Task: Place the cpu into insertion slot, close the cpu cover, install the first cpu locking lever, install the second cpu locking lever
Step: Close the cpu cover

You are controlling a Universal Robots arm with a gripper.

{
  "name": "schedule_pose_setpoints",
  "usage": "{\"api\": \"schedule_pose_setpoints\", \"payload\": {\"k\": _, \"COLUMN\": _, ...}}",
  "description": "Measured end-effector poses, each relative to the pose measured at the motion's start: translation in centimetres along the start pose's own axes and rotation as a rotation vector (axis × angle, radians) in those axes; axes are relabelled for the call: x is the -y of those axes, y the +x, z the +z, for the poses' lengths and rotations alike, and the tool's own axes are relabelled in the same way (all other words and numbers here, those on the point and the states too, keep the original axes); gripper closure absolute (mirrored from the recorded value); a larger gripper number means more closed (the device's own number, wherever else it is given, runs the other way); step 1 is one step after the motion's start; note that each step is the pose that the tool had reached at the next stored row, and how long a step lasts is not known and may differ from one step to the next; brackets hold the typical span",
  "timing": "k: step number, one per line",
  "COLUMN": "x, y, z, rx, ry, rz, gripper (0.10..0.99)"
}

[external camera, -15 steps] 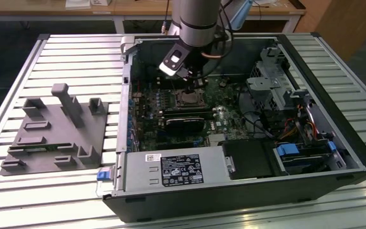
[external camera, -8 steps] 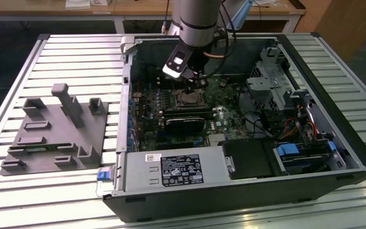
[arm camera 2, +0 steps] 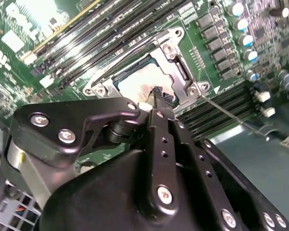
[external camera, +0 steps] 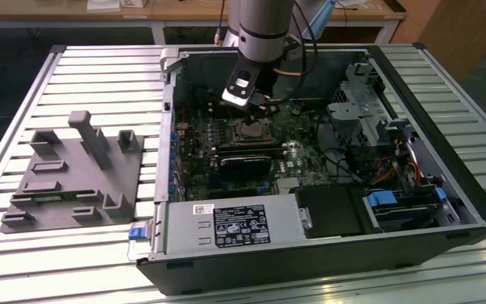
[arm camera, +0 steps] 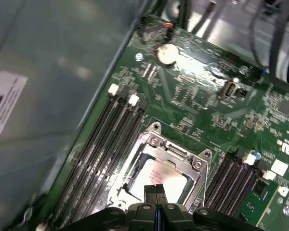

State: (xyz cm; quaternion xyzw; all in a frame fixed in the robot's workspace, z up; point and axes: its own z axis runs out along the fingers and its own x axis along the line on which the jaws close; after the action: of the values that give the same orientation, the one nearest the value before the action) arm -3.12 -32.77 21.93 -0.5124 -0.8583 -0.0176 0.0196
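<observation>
In the exterior view, an open computer case (external camera: 268,269) lies across the middle of the slatted bench (external camera: 99,76). A grey moulded fixture (external camera: 74,177) sits near the bench's edge on the exterior view's left. The arm reaches down into the case. The tool (external camera: 257,106) hangs just above the insertion slot (external camera: 250,131), mid-board and toward the case's far wall.

In the second wrist view, the tool (arm camera 2: 159,94) has its fingers pressed together, gripping nothing, with the tip right over the cpu (arm camera 2: 132,86). The cpu lies flat in the slot. The cpu cover (arm camera 2: 172,61) appears to be down around it, the pale face showing through the cut-out. A thin wire lever (arm camera 2: 226,114) juts from the socket's corner across the memory slots (arm camera 2: 111,29) and looks unlatched.

In the first wrist view, the tool (arm camera: 154,191) is equally narrow above the cpu (arm camera: 156,174), with the cover (arm camera: 171,153) framing the chip.

The work seems to stand at closing the cover, with the levers not yet latched. To do this step well, any pressure should go straight down on the metal frame, not on the chip's face, and should stay gentle and clear of the loose lever.

I cannot tell whether the tip touches the cpu or only hovers over it. The tool's body hides the socket's near edge. Whether the cover sits fully flat is also hard to judge.
</observation>
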Motion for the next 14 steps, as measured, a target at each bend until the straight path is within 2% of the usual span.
{"api": "schedule_pose_setpoints", "payload": {"k": 14, "x": 0.00, "y": 0.00, "z": 0.04, "rx": -0.0026, "ry": 0.013, "rz": -0.254, "gripper": 0.980}}
